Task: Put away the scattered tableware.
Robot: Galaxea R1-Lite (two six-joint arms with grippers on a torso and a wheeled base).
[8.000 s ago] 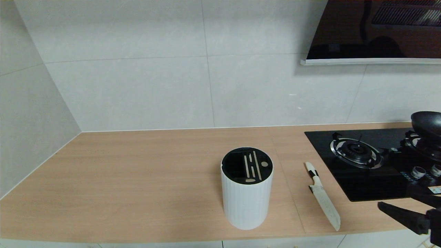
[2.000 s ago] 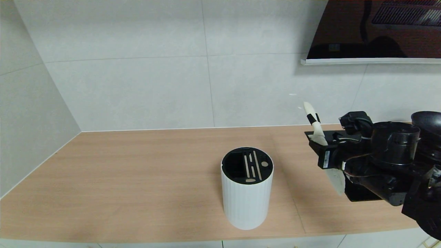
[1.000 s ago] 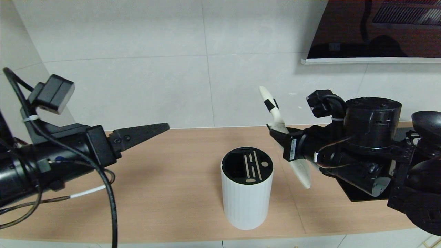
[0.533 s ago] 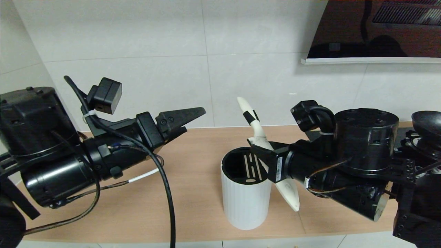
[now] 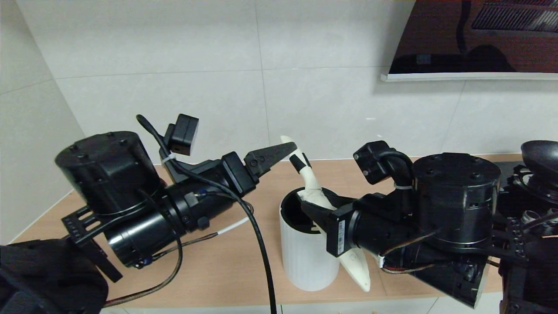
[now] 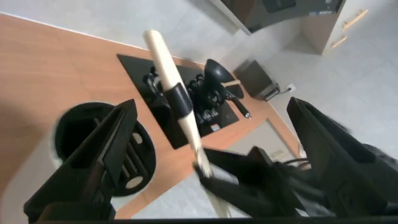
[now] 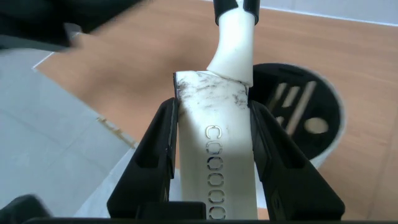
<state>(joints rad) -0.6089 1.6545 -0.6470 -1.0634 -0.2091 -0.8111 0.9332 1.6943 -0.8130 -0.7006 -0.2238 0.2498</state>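
A white knife (image 5: 308, 181) with a black band on its handle hangs tilted over the white ribbed holder (image 5: 305, 257). Its blade tip points down past the holder's front right side. My right gripper (image 5: 324, 209) is shut on the blade just below the handle; in the right wrist view its fingers (image 7: 165, 155) clamp the blade (image 7: 214, 130) above the holder's slotted black top (image 7: 298, 106). My left gripper (image 5: 283, 155) is open at the handle's upper end. In the left wrist view the handle (image 6: 177, 102) stands between the wide-spread fingers (image 6: 106, 155), apart from both.
A black gas stove (image 5: 534, 185) with a dark pan (image 5: 542, 155) lies at the counter's right. A range hood (image 5: 479, 39) hangs above it. The wooden counter (image 5: 218, 266) ends close in front of the holder; tiled walls close the back and left.
The right arm lifted the knife off the counter and carried it left, over the holder. The left arm came in from the left, its open gripper now around the handle's end.
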